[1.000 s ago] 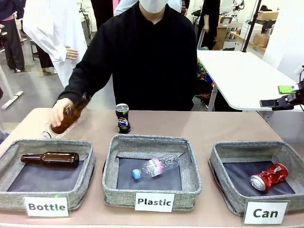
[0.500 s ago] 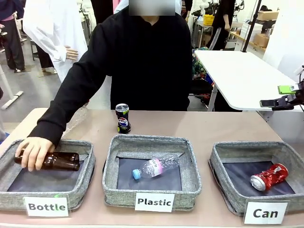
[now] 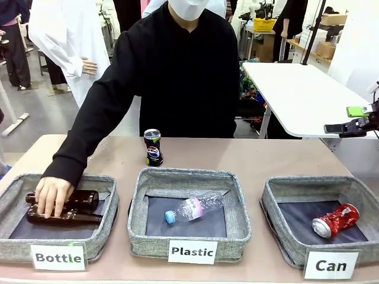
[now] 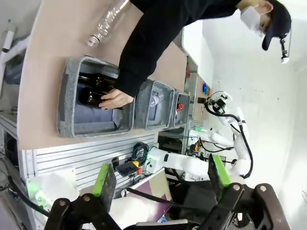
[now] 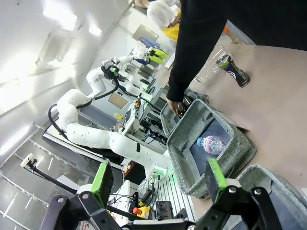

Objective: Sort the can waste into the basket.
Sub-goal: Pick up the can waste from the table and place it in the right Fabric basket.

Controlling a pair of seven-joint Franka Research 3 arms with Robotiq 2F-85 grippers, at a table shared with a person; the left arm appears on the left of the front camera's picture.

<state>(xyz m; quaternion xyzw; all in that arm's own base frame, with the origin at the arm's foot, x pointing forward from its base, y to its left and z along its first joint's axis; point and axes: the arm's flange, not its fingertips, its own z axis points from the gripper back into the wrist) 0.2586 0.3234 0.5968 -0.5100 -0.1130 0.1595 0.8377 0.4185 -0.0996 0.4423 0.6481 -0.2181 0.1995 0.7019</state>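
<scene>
**One can in, one still out**

The red can (image 3: 336, 220) lies in the "Can" basket (image 3: 314, 182). The Pepsi can (image 3: 153, 147) stands upright on the surface (image 3: 266, 157) behind the "Plastic" basket (image 3: 183, 174). The robot's left hand (image 4: 160, 170) and right hand (image 5: 158, 170) are both spread wide, holding nothing.

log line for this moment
red can: in Can basket; Pepsi can: upright on table; left end effector: open; right end effector: open
</scene>
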